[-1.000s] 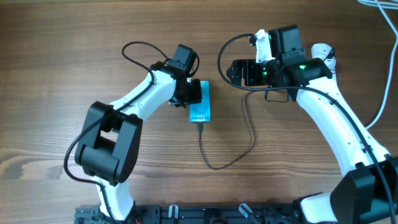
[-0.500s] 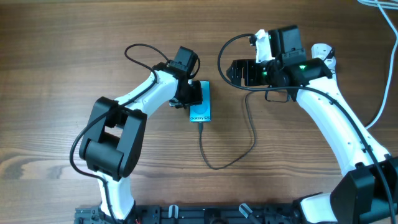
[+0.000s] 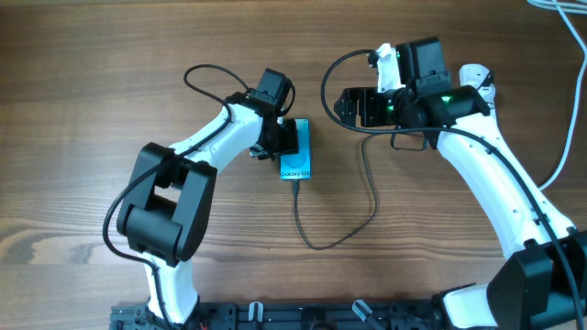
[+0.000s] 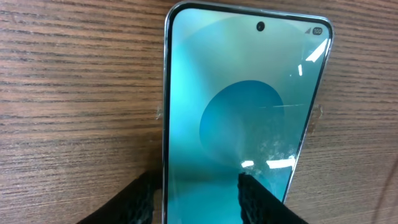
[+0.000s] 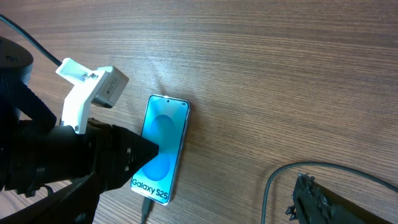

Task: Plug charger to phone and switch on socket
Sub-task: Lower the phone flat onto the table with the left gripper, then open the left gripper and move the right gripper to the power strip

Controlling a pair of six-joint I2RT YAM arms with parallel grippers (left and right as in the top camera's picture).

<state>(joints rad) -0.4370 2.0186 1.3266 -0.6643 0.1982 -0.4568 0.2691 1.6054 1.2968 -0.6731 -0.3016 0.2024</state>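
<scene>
Shows phone flat on tabletop, charger tip meeting its Galaxy end. Has left hand over phone's middle, fingers apart: one beside the edge, one above the screen. Has right hand spread wide, right of phone.

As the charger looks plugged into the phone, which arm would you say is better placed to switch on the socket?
Right, probably: the socket lies beside the right arm, while the left gripper is over the phone, farther away.
</scene>
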